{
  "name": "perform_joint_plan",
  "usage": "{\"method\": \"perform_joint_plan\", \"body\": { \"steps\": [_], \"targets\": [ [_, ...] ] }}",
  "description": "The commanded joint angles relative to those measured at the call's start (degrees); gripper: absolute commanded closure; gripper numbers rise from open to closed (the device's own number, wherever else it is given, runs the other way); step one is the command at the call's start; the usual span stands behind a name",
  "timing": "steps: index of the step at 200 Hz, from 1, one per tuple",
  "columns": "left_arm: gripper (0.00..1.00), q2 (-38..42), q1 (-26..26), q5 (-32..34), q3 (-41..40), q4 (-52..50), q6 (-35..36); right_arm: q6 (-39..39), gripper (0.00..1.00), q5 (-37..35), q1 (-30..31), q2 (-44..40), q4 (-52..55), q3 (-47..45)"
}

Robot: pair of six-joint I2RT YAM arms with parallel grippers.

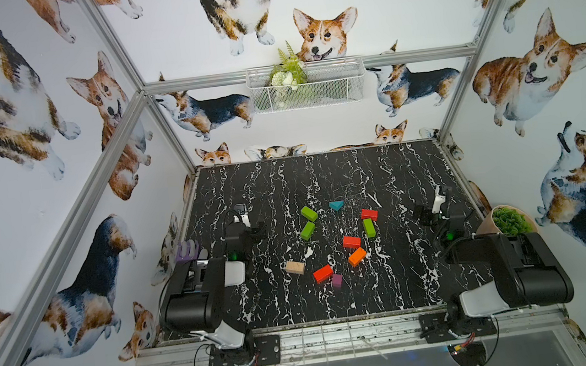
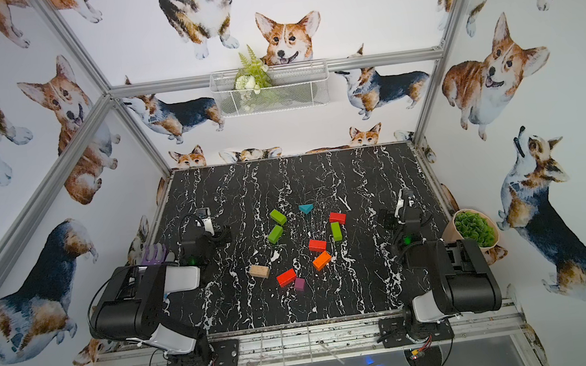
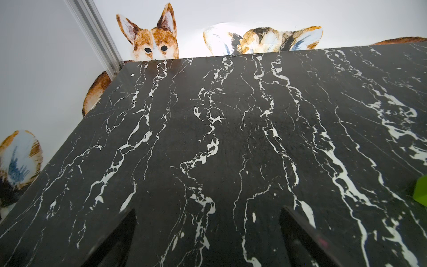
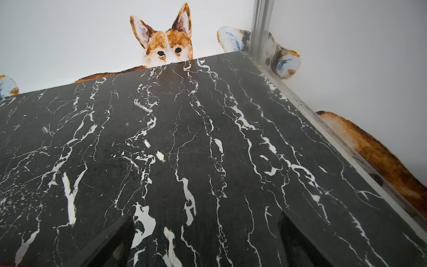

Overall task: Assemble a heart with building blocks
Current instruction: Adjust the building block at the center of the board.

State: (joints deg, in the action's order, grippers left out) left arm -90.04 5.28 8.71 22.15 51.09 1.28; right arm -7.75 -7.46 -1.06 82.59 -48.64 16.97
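**A:** Where do the building blocks (image 1: pixel 351 242) lie?

**B:** All ten are on the black marbled worktop (image 1: pixel 283 177), in the middle of both top views, set out in a rough ring with gaps between most of them. The teal triangle (image 1: pixel 336 205) is uppermost. Left of it is the upper green brick (image 1: pixel 309 213), with the lower green brick (image 1: pixel 307 230) just beneath. On the right side, the top red brick (image 1: pixel 369 214) sits against the right green brick (image 1: pixel 369 228). Below them are the middle red brick (image 1: pixel 351 242) and the orange brick (image 1: pixel 357 256), close together. The beige brick (image 1: pixel 295 267) lies alone at lower left. The bottom red brick (image 1: pixel 323 274) and the purple cube (image 1: pixel 337 280) are just beside each other, lowest in the frame.

**A:** And the left hand?

**B:** The left hand (image 1: pixel 256 232) is at centre-left, level with the two green bricks on the left. It is near them but not touching. It is spread wide and grips nothing. In its wrist view the fingers (image 3: pixel 115 240) frame bare worktop, and only a green corner (image 3: pixel 421 191) of a block shows.

**A:** The right hand?

**B:** The right hand (image 1: pixel 421 215) is at centre-right, to the right of the top red brick and the right green brick, and clearly apart from both. It is also fully spread and empty. Its fingers (image 4: pixel 111 242) have only marbled surface between them.
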Motion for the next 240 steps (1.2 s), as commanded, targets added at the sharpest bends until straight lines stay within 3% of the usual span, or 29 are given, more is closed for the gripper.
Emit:
{"method": "perform_joint_plan", "body": {
  "steps": [1,12,32,43,51,61,71,80,88,101,109,117,132,148,166,183,190,204,209,229,240],
  "targets": [
    [0.0,1.2,0.4,3.2,0.7,-0.5,-0.5,0.1,0.0,0.2,0.1,-0.4,-1.9,-0.1],
    [0.0,2.5,0.4,6.4,2.0,-4.1,-1.9,-0.6,0.0,-1.3,0.1,-2.8,1.6,0.3],
    [0.0,4.1,0.3,6.6,4.2,-8.7,-1.3,-0.1,0.0,-2.2,0.7,-6.4,7.1,3.0],
    [0.0,8.0,1.9,12.4,10.1,-21.2,-1.7,-1.8,0.0,-4.7,1.5,-13.7,27.4,10.5],
    [0.0,10.7,3.0,19.4,15.5,-29.9,-4.4,-10.2,0.0,-10.8,1.5,-17.8,40.5,16.3],
    [0.0,13.8,2.6,21.8,23.5,-44.4,-12.4,-20.4,0.01,-14.2,1.5,-22.2,54.4,24.0],
    [0.0,15.5,1.9,19.8,32.7,-58.7,-20.6,-23.8,0.0,-7.0,1.5,-25.3,65.3,30.9],
    [0.0,16.3,2.1,15.5,38.2,-68.2,-25.6,-24.8,0.0,0.3,1.5,-27.9,67.4,32.9],
    [0.02,17.0,2.3,9.4,40.4,-72.6,-28.9,-26.2,0.0,3.2,1.5,-30.2,65.8,31.1],
    [0.09,18.3,4.0,2.1,41.4,-76.7,-32.9,-37.2,0.01,5.4,-0.1,-33.2,66.9,27.5],
    [0.12,19.0,6.2,1.0,41.5,-79.3,-34.7,-37.3,0.0,11.1,-0.9,-31.8,69.4,29.0],
    [0.15,19.6,9.1,0.8,41.4,-82.1,-35.4,-36.8,0.0,11.4,0.7,-27.6,79.0,34.9],
    [0.19,20.1,16.0,1.6,40.8,-87.0,-36.0,-36.2,0.0,3.7,9.0,-19.0,95.0,47.0],
    [0.22,20.7,22.9,2.1,38.4,-89.2,-37.4,-40.5,0.0,-8.1,18.4,-9.7,109.4,59.5],
    [0.26,21.4,26.8,1.1,35.1,-89.5,-40.3,-35.9,0.0,-12.5,25.7,-8.0,103.6,59.6],
    [0.31,21.4,27.5,-0.9,33.2,-89.2,-42.7,-33.0,0.0,1.0,26.0,-7.7,93.9,57.7],
    [0.34,21.3,27.5,-1.9,32.9,-89.0,-43.3,-32.6,0.08,4.2,26.5,-5.1,94.1,59.7],
    [0.38,21.1,27.6,-3.5,32.9,-88.6,-43.6,-31.3,0.45,5.9,28.3,1.9,97.8,65.7],
    [0.39,20.9,27.6,-3.7,33.0,-88.7,-43.5,-30.9,0.54,5.9,28.9,4.2,98.9,67.4],
    [0.4,19.6,27.6,-3.4,34.0,-89.6,-42.3,-30.6,0.76,5.0,30.2,10.8,102.2,71.4],
    [0.42,18.8,27.6,-3.1,34.8,-90.3,-41.3,-30.6,0.81,4.3,30.2,12.5,103.0,72.0]
  ]
}}
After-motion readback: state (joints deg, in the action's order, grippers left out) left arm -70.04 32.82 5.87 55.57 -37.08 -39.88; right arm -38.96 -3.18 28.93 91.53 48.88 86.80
